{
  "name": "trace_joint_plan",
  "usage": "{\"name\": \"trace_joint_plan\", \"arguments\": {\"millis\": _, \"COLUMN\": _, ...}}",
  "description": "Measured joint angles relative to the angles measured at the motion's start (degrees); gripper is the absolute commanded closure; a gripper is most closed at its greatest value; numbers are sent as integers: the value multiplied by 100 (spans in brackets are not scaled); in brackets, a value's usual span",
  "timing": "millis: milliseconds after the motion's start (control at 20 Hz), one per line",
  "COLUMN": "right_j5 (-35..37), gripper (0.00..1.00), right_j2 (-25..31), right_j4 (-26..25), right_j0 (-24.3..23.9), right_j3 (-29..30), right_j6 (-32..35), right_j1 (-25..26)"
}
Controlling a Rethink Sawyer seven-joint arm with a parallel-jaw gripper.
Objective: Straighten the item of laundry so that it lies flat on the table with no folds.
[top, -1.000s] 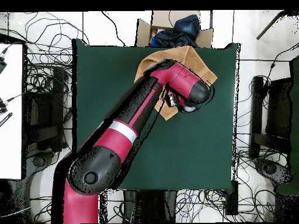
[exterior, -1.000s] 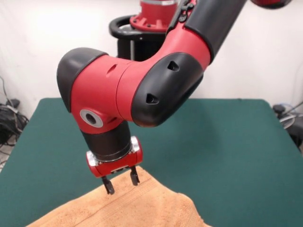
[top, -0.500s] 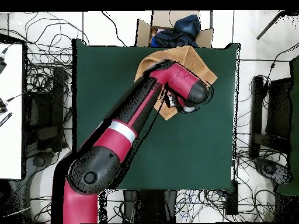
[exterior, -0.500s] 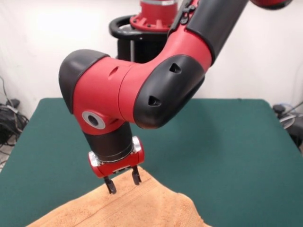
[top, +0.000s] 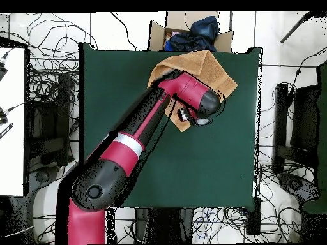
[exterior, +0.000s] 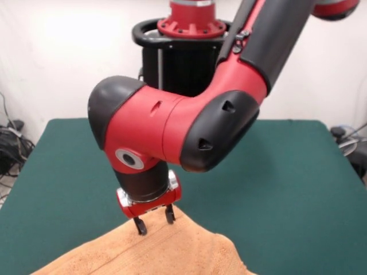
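The gripper (exterior: 155,223) is hanging with its two black fingertips (exterior: 140,227) parted and nothing between them, touching or just above the corner of the peach towel (exterior: 172,252), which is lying rumpled at the edge of the green table (exterior: 287,189), under the red arm (top: 137,137).

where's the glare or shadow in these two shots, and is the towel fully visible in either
Front view: a bright washed-out patch on the wall at upper left, and the towel is cut off by the bottom edge. Overhead view: even light on the table with no strong shadows, but the arm covers the towel's middle; the gripper, open over the towel's corner, shows clearly only in front.
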Motion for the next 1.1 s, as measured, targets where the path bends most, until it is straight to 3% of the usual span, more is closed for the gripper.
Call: {"name": "trace_joint_plan", "arguments": {"millis": 1100, "right_j5": -118, "gripper": 0, "right_j2": -550, "right_j4": -291, "right_j0": 104, "right_j3": -208, "right_j6": 7, "right_j1": 415}}
